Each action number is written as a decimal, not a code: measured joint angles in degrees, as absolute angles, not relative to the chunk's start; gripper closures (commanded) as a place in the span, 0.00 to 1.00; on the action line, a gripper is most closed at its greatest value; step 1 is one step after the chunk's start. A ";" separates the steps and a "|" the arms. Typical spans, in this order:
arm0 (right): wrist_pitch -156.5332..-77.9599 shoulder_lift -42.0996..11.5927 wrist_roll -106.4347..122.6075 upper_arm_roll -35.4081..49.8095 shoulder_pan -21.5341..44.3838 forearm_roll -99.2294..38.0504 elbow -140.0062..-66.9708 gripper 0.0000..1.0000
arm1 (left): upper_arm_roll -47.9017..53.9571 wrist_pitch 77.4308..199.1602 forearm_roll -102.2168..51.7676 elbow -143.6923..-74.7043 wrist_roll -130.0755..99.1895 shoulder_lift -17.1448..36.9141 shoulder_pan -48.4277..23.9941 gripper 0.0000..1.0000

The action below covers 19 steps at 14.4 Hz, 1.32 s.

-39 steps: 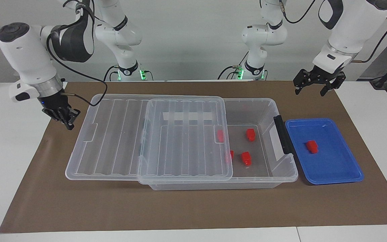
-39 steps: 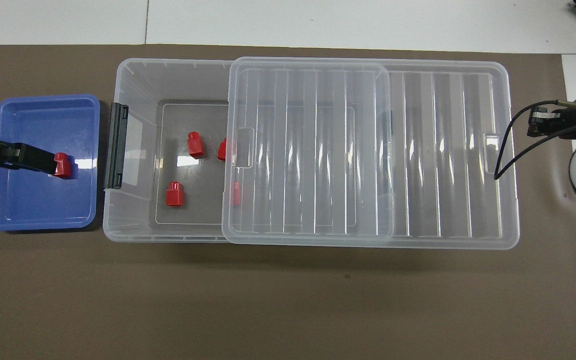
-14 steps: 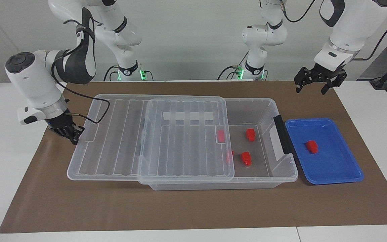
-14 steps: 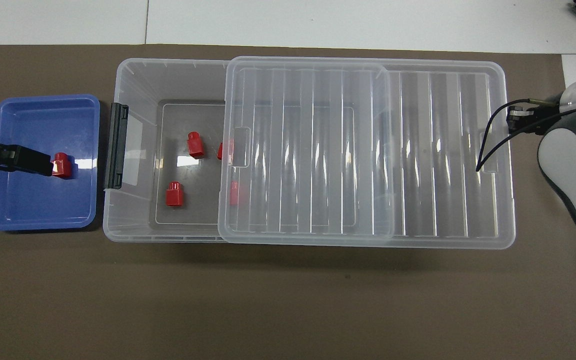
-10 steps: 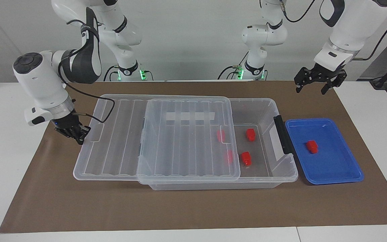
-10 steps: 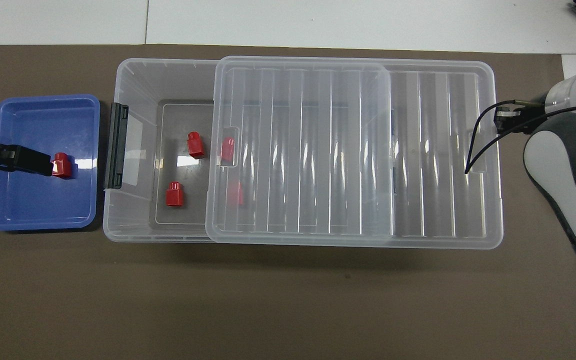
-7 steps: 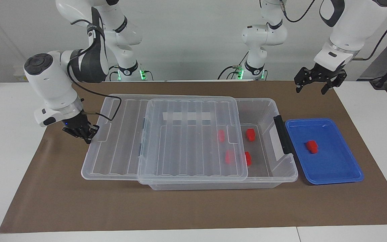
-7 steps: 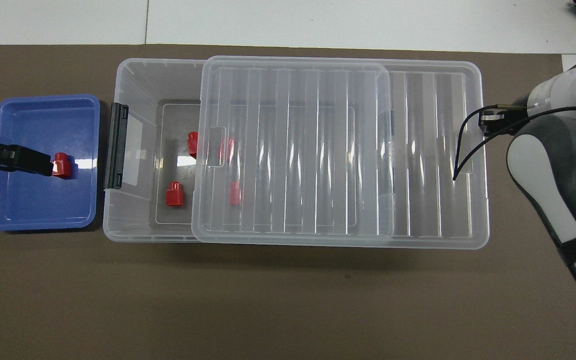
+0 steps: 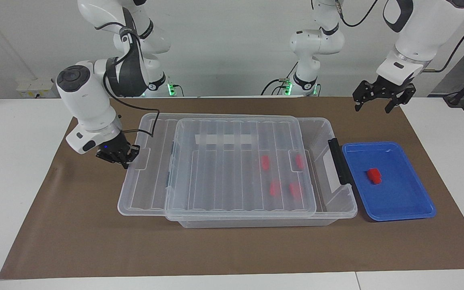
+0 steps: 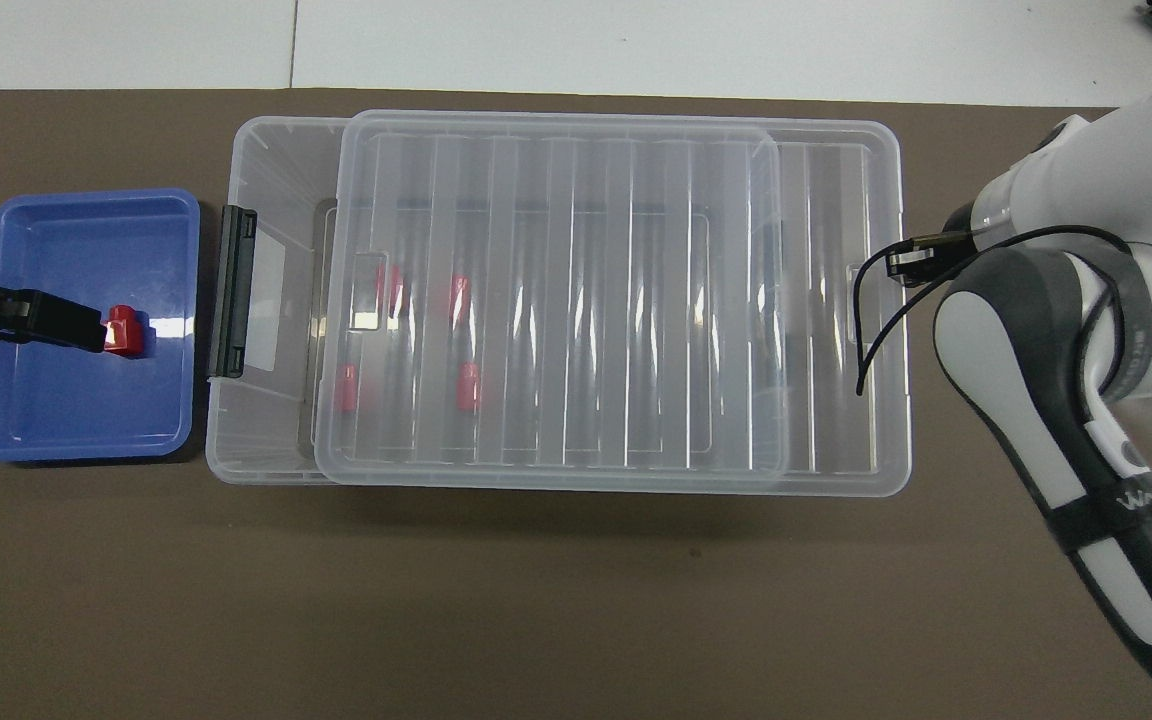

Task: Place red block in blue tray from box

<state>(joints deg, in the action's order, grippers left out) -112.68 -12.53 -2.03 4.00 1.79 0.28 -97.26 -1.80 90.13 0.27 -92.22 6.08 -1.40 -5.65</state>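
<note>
right gripper (image 9: 124, 158) at lid (image 9: 232, 169) edge | red block (image 9: 373, 175) in blue tray (image 9: 401, 201)

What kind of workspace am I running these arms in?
Likely a robotics lab bench: a white table under a brown mat, plain wall, cabled arm bases, and staged props, a clear box and blue tray.

One camera faces the robots from high across the table (image 9: 232, 257); another looks steeply down.
</note>
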 measured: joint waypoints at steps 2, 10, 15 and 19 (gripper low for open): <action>-112.65 -12.53 -2.03 4.03 3.82 0.19 -97.27 1.00 | -1.80 90.13 0.27 -92.22 6.08 -1.40 -5.65 0.00; -111.06 -12.29 -2.08 4.17 8.23 0.12 -97.25 1.00 | -1.80 90.13 0.27 -92.22 6.08 -1.40 -5.65 0.00; -110.92 -12.29 -2.15 4.84 8.62 0.09 -97.25 1.00 | -1.80 90.13 0.27 -92.22 6.08 -1.40 -5.65 0.00; -110.88 -12.29 -2.16 4.94 8.62 -0.07 -97.25 1.00 | -1.80 90.13 0.27 -92.22 6.08 -1.40 -5.65 0.00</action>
<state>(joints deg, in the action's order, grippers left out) -110.88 -12.29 -2.16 4.94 8.62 -0.07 -97.25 -1.80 90.13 0.27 -92.22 6.08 -1.40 -5.65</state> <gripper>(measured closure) 0.991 0.000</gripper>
